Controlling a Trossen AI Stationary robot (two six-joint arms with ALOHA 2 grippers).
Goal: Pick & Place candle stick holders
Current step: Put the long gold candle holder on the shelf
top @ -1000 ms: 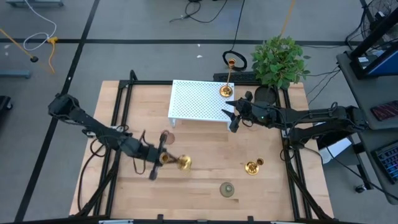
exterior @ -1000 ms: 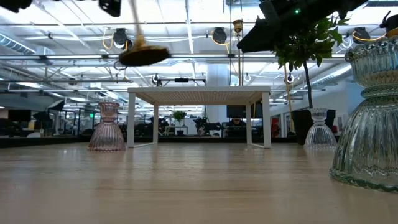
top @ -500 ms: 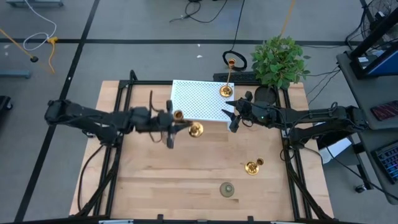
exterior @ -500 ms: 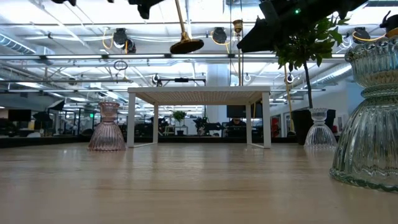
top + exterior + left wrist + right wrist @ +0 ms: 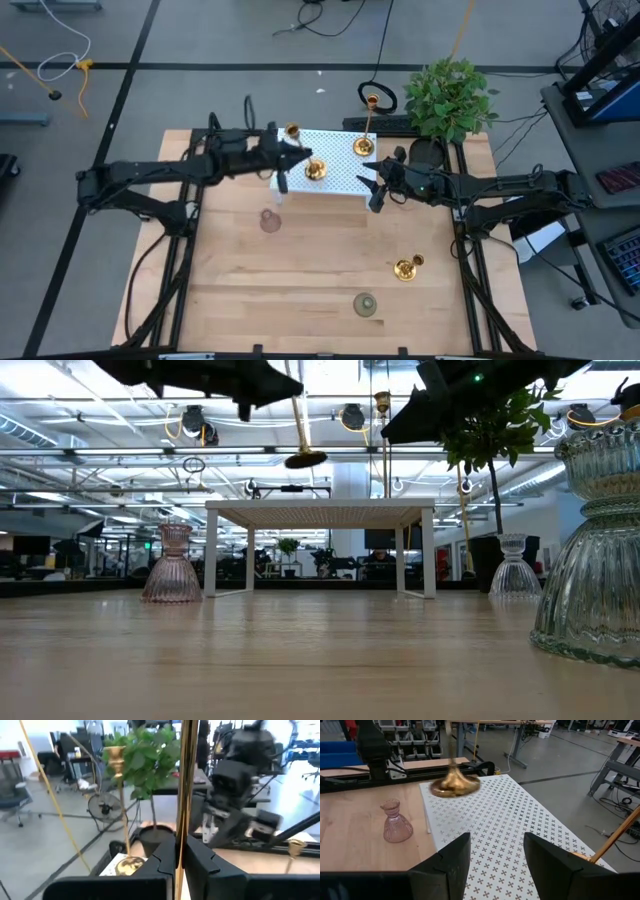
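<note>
Now the left gripper [image 5: 283,160], jaws pinching the carried candlestick [image 5: 303,152] by its stem, hangs over the white stand [image 5: 335,183]; released tilted, it could topple. Right gripper [image 5: 372,190] waits nearby, jaws spread.

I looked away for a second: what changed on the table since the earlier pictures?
The left tool carried its candlestick from the table's front up and over the white perforated stand, still gripping the stem. The right tool, open, the candlestick on the stand and the short one stayed put.
</note>
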